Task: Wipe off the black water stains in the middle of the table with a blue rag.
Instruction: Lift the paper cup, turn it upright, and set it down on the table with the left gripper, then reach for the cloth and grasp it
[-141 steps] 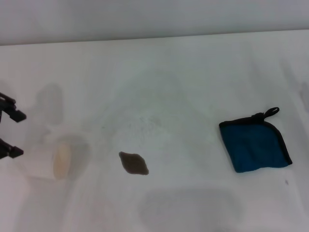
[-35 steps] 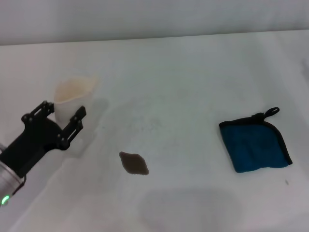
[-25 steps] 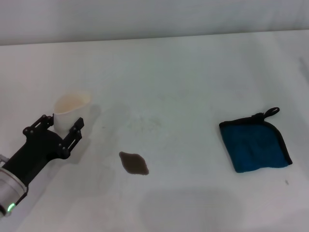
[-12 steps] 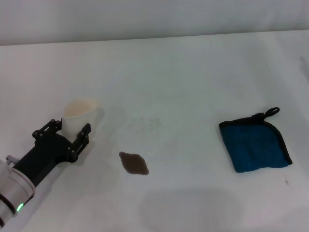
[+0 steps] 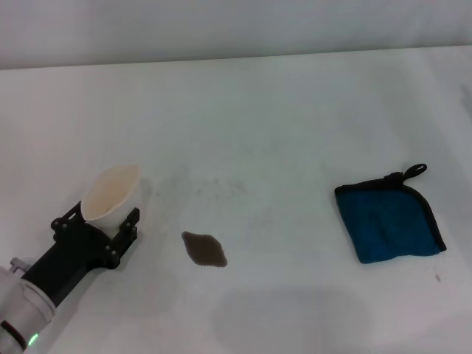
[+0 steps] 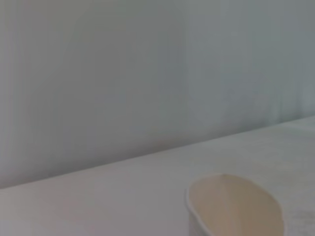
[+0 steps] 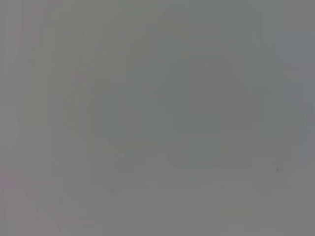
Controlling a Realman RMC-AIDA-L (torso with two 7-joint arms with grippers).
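Note:
On the white table lies one small dark brown-black water stain, just left of the middle. The blue rag, teal with black edging and a loop, lies flat at the right, well apart from the stain. My left gripper is at the near left, shut on a pale cream cup that tilts back toward the arm. The left wrist view shows the cup's open mouth. My right gripper is out of sight in every view.
A faint grey scuff patch marks the tabletop behind the stain. The table's far edge meets a pale wall. The right wrist view shows only a flat grey blur.
My left arm picked the lying cup up off the table at the left, carried it upright, then lowered it close to the table at the near left; the cup now tilts. Stain and rag stayed put.

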